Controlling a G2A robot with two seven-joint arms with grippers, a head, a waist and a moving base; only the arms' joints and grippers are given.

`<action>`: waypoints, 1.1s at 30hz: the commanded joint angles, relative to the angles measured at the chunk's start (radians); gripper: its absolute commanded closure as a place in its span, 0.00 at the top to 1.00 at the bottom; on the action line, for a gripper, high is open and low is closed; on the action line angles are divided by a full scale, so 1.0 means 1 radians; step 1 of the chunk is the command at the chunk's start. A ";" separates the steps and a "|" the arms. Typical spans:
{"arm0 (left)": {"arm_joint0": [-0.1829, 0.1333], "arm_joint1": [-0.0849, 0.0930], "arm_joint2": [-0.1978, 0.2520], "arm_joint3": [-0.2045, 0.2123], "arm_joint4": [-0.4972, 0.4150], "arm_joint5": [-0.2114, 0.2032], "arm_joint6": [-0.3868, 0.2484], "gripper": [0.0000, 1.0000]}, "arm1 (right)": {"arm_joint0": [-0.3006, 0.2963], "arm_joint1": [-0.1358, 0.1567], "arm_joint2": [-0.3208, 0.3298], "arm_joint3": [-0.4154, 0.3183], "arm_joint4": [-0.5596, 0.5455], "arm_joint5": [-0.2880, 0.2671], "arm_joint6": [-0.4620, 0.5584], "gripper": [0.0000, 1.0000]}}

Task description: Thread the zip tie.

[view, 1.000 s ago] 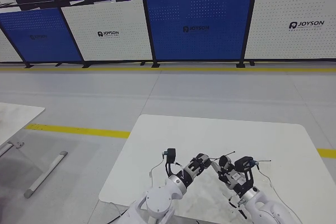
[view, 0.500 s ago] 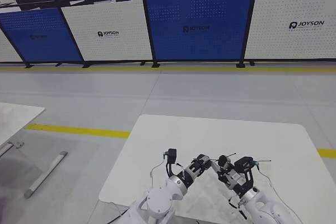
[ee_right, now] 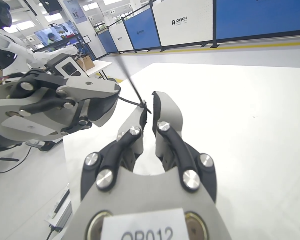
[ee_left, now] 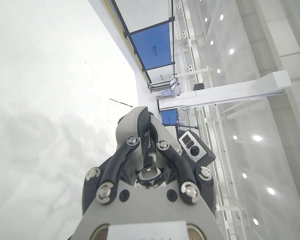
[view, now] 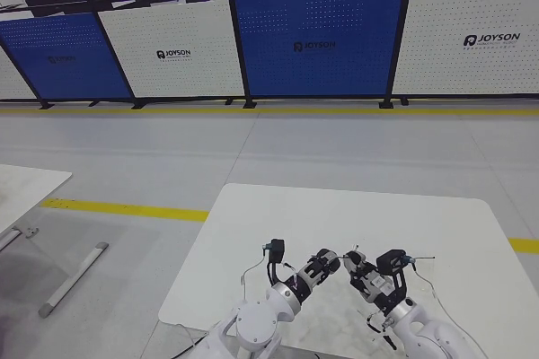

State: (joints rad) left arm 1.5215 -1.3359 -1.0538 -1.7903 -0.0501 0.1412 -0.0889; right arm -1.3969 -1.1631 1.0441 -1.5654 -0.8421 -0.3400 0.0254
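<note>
Left claw: fingers pressed together, pads meeting, pinched on one end of the zip tie. Right claw: fingers stand a slim gap apart, and the tie's small head is at the tip of the left finger, not gripped. My two claws sit tip to tip, just beside each other, over the table and toward its near edge.

The tie is thin and black. One short, straight stretch runs from my left claw to the head at my right claw. From the head a longer tail slants up and away toward the left claw's side, and its far end is blurred. A short stub pokes past the head between my right fingers. I cannot tell whether the strap passes through the head.

Beyond: white tabletop, pale floor with a yellow line, then a row of blue and white panels.
</note>
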 commanded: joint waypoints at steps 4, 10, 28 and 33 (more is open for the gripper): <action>-0.003 0.001 0.004 0.003 -0.001 -0.001 0.005 0.00 | 0.002 0.005 -0.004 0.004 0.004 0.000 -0.004 0.00; -0.006 0.001 0.008 0.006 -0.007 -0.003 0.010 0.00 | 0.005 0.011 -0.008 0.009 0.007 0.000 0.002 0.00; 0.007 0.007 0.002 -0.011 -0.040 -0.041 0.003 0.00 | 0.026 0.013 -0.029 0.032 0.017 0.000 0.020 0.00; 0.015 0.009 0.000 -0.021 -0.048 -0.055 0.002 0.00 | 0.025 0.014 -0.029 0.032 0.017 0.000 0.020 0.00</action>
State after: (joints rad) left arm 1.5350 -1.3275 -1.0534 -1.8092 -0.0955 0.0888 -0.0872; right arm -1.3716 -1.1489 1.0146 -1.5336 -0.8256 -0.3400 0.0453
